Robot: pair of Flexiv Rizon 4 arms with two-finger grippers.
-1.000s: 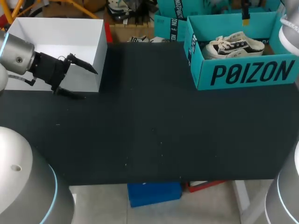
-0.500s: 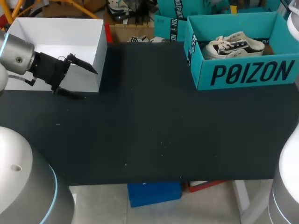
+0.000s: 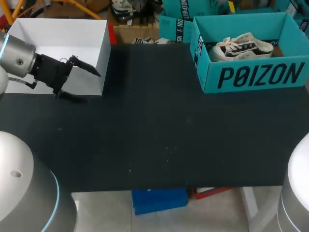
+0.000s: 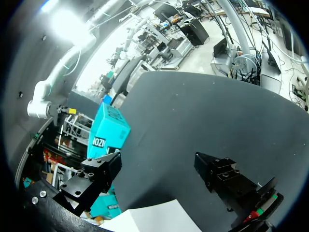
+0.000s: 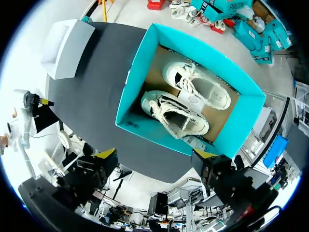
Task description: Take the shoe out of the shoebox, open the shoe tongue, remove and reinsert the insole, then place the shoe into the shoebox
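Only our right arm (image 3: 297, 193) did anything. A second ago its grey upper part covered the right end of the shoebox (image 3: 251, 77) in the head view. Half a second ago just a sliver showed in that corner, and now it's gone from there, so the box's right wall is in plain sight. The yellow fingertip (image 3: 231, 6) that hung over the box's back wall has slid up and left, right at the top edge now. The arm's bulk at the lower right looks bigger too.

Two shoes (image 5: 195, 87), one teal shoebox (image 3: 251, 77) and one white box (image 3: 58, 34) are on the table.
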